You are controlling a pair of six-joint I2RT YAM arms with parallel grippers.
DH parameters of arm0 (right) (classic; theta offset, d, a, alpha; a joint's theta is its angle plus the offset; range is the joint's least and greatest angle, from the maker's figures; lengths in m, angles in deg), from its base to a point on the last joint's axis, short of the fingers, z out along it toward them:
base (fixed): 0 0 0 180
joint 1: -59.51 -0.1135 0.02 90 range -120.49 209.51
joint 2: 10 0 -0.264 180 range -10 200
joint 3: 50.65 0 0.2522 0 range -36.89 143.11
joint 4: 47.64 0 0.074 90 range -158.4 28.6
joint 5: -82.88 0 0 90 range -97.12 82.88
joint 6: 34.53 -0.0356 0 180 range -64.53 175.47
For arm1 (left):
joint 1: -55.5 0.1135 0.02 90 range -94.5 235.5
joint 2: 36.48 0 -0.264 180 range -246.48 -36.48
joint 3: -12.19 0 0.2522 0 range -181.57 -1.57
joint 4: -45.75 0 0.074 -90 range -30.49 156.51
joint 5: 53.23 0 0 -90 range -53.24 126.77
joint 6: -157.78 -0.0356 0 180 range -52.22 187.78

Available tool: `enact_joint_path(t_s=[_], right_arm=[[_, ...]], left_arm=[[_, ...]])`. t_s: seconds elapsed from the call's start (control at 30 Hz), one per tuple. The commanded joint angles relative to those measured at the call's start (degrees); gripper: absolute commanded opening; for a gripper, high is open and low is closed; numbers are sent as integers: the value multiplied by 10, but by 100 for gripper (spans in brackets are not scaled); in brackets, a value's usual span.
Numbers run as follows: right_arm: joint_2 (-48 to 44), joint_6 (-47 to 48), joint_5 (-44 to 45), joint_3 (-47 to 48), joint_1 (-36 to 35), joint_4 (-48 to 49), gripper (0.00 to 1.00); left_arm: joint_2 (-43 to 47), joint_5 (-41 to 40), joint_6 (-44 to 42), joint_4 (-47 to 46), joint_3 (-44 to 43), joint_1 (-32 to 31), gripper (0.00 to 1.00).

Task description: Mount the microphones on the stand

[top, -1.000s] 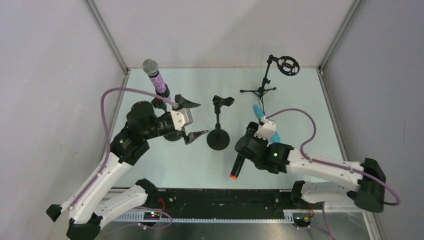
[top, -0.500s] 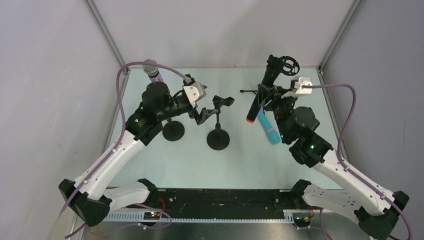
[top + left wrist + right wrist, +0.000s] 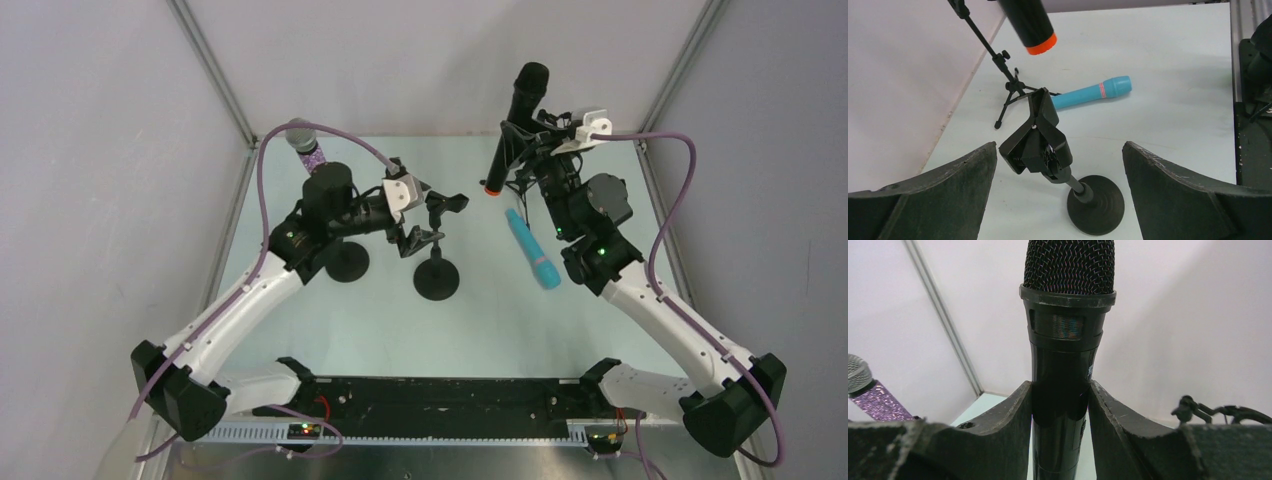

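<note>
- Right gripper point(image 3: 1060, 405): jaws partly closed, clamped on the barrel of the black microphone point(image 3: 1068, 315) just below its mesh head.
- Held axis: near upright, head up, orange end point(image 3: 492, 188) down and leaning toward the table's middle, raised clear of the table point(image 3: 480, 330).
- Target, by my reading: the empty clip of the round-base stand in the middle. The back-right tripod's ring mount point(image 3: 1198, 409) shows low to the gripper's right in the wrist view (mostly hidden behind the arm from above). The right arm has the microphone, so the tail must swing over to that clip.
- Left gripper point(image 3: 415, 238): jaws wide apart, holding nothing, facing the empty clip point(image 3: 1038, 142) of the round-base stand point(image 3: 437, 278).
- Teal microphone point(image 3: 532, 250): flat on the table between the two stands.
- Purple microphone point(image 3: 308, 145): tilted up at the back left, seemingly already on a stand.
</note>
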Motion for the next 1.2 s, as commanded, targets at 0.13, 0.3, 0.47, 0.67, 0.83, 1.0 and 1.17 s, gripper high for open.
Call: enact_joint_path(t_s=[0.13,0.3,0.47,0.67,0.83,1.0,1.17], right_arm=[[11,4,-57,31,-2,113,0],[11,-1,-71,31,-3,114,0],[9,-15,-78,29,-6,108,0],[20,-21,-71,24,-15,124,0],[23,-20,-64,23,-32,132,0],[18,-14,-56,15,-43,140,0],[15,-16,-52,10,-45,142,0]], left_arm=[[-33,33,-20,-41,-18,23,100],[-49,42,-9,-57,-26,30,100],[-54,54,-4,-58,-29,31,96],[-57,69,6,-57,-35,31,89],[-57,69,8,-56,-34,31,82],[-59,66,11,-55,-30,33,80],[-63,60,14,-55,-32,35,81]])
